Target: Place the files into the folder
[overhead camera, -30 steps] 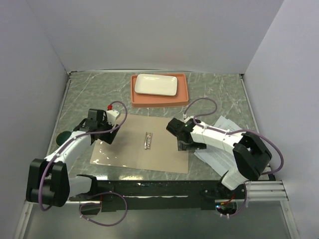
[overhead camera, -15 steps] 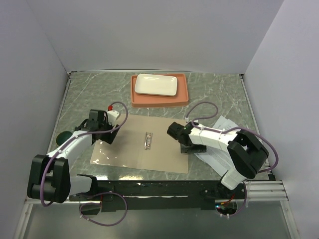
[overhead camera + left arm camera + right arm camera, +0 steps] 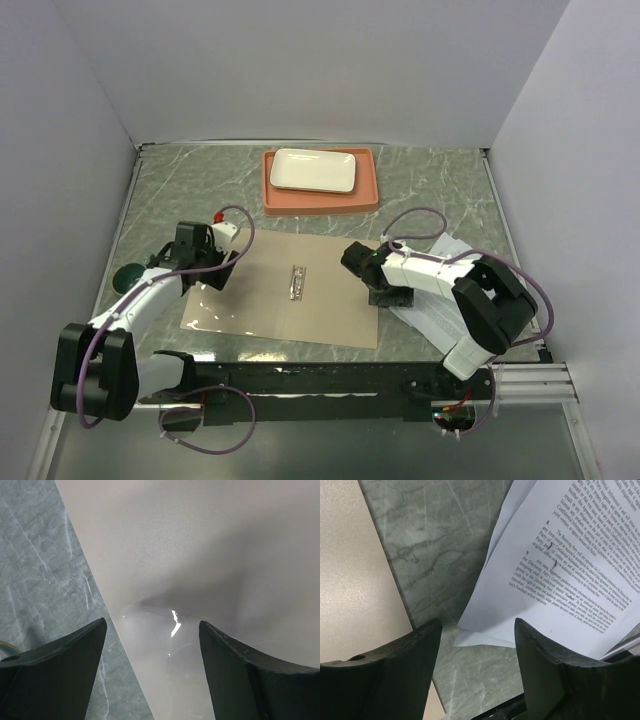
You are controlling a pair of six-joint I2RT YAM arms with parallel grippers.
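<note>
From above, the folder (image 3: 300, 315) lies open and flat in the middle of the table (image 3: 440, 190), with its clip (image 3: 297, 282) along the centre fold. The left arm rises from its base at the near left corner, leans forward and bends at the wrist, so the left gripper (image 3: 212, 272) points down at the folder's left edge. The right arm reaches left from its base, folded low over the files (image 3: 432, 318), which lie fanned out on the table just right of the folder. The right gripper (image 3: 387, 296) points down by the folder's right edge. At the far side a tray (image 3: 372, 196) holds a plate (image 3: 313, 170).

In the left wrist view, the left gripper (image 3: 152, 627) has its jaws wide apart and holds nothing. One finger is over the table (image 3: 40, 580). The other is over the folder (image 3: 200, 545), whose shiny plastic pocket (image 3: 170, 645) shows between them. Whether the tips touch the surface cannot be told.

In the right wrist view, the right gripper (image 3: 477, 625) is also spread wide and holding nothing. One finger is over the folder (image 3: 355, 570) and the table beside it. The other is over the files (image 3: 570, 570), whose near corners lie between the fingers. A strip of table (image 3: 440, 545) separates the folder from the files.
</note>
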